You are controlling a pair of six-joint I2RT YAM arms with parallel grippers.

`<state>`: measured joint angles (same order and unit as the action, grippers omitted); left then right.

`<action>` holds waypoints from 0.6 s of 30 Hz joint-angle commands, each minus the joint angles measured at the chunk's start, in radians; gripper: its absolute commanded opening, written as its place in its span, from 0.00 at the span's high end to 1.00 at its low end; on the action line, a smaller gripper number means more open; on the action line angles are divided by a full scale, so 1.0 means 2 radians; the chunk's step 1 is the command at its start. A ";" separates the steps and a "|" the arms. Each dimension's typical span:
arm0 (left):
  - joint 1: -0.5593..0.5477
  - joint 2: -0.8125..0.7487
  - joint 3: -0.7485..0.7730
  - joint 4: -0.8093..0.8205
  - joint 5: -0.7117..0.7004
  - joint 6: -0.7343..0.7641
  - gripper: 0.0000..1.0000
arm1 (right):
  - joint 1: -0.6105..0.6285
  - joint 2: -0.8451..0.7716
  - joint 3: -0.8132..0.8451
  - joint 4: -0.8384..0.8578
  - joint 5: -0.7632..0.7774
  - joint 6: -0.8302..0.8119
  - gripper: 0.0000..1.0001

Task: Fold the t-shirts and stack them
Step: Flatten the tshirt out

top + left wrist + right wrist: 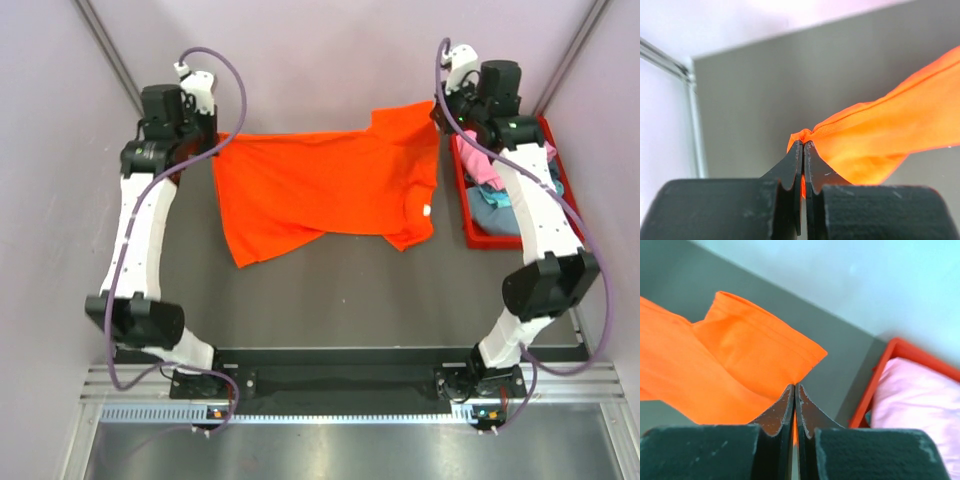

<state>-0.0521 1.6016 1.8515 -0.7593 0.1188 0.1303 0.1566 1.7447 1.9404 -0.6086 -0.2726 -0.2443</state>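
Note:
The bright orange t-shirt (320, 185) hangs stretched between my grippers over the far part of the table, its small white neck tag (427, 211) at the right. My left gripper (215, 138) is shut on its far left corner; the left wrist view shows the orange cloth (880, 135) bunched between the tips of the left gripper (803, 144). My right gripper (440, 112) is shut on the far right sleeve edge; the right wrist view shows the orange sleeve (755, 355) pinched in the right gripper (794, 387). Pink (487, 168) and grey-blue (497, 215) shirts lie in the bin.
A red plastic bin (468, 215) stands at the right of the table, under the right arm; its rim and the pink cloth (912, 400) show in the right wrist view. Pale walls close in the back and both sides. A metal rail runs along the near edge.

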 commanded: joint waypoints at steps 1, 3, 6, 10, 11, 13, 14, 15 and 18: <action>0.000 -0.054 0.003 0.005 0.014 0.025 1.00 | 0.011 -0.094 0.019 0.051 0.009 -0.004 1.00; 0.000 -0.098 -0.017 0.018 0.032 0.034 1.00 | 0.016 -0.129 -0.011 0.067 0.012 -0.004 1.00; 0.000 -0.168 -0.081 0.054 0.036 0.058 1.00 | 0.029 -0.200 -0.054 0.083 0.027 -0.016 1.00; 0.000 -0.245 -0.149 0.054 0.044 0.082 1.00 | 0.047 -0.307 -0.106 0.083 0.057 -0.014 1.00; 0.000 -0.260 -0.153 0.051 0.049 0.085 1.00 | 0.047 -0.326 -0.116 0.083 0.062 -0.008 1.00; 0.000 -0.302 -0.163 0.047 0.052 0.088 1.00 | 0.048 -0.368 -0.131 0.071 0.068 -0.006 1.00; 0.000 -0.315 -0.163 0.045 0.053 0.088 1.00 | 0.047 -0.379 -0.129 0.051 0.073 -0.003 1.00; 0.000 -0.338 -0.163 0.044 0.053 0.088 1.00 | 0.046 -0.389 -0.123 0.039 0.073 -0.001 1.00; 0.000 -0.373 -0.151 0.046 0.044 0.083 1.00 | 0.015 -0.427 -0.098 0.008 0.047 0.015 1.00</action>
<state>-0.0532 0.9325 1.5219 -0.7151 0.2058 0.2768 0.2295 0.9157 1.7008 -0.5308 -0.1791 -0.2489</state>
